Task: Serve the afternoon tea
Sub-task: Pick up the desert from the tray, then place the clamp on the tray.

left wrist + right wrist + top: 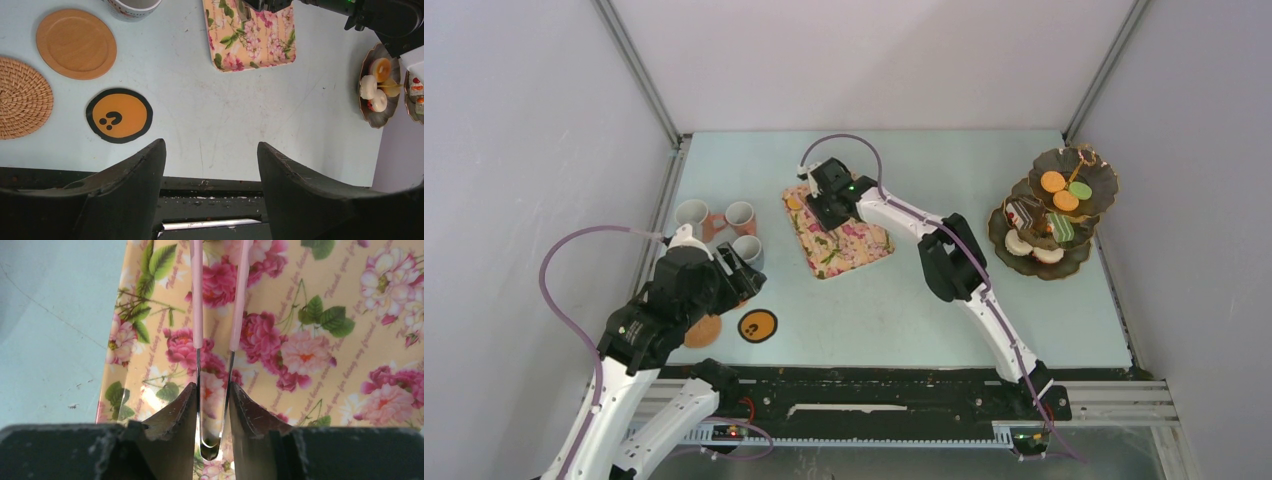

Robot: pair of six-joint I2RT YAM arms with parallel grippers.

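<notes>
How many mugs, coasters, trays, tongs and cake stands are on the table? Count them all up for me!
mugs: 3
coasters: 3
floral tray: 1
pink tongs: 1
tiered stand: 1
Total: 9

Pink tongs [196,290] and 1 mug [134,7], each cut off by its view's top edge.
</notes>
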